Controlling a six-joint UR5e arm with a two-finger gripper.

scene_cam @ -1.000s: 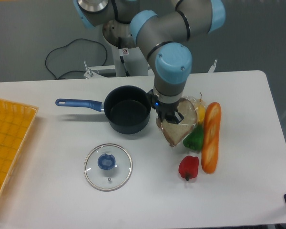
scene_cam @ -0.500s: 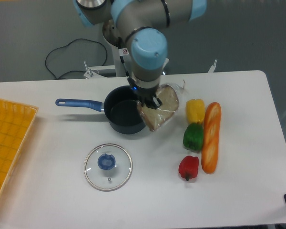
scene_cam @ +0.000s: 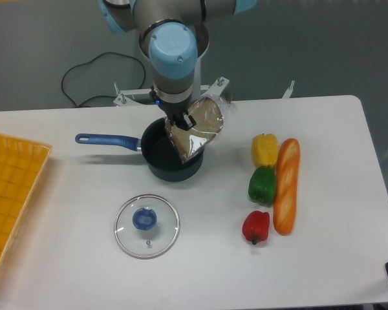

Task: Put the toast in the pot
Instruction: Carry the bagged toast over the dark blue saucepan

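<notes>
The toast, a speckled brown slice in crinkly clear plastic, hangs tilted in the air over the right side of the pot. My gripper is shut on the toast's left edge, pointing down from the blue wrist above. The pot is a small dark saucepan with a long blue handle reaching left. Part of its rim is hidden behind the toast and gripper.
A glass lid with a blue knob lies in front of the pot. To the right lie a yellow pepper, a green pepper, a red pepper and a long orange baguette. An orange tray sits at the left edge.
My gripper has carried the toast left through the air, from beside the peppers to above the pot. Nothing else has moved.
</notes>
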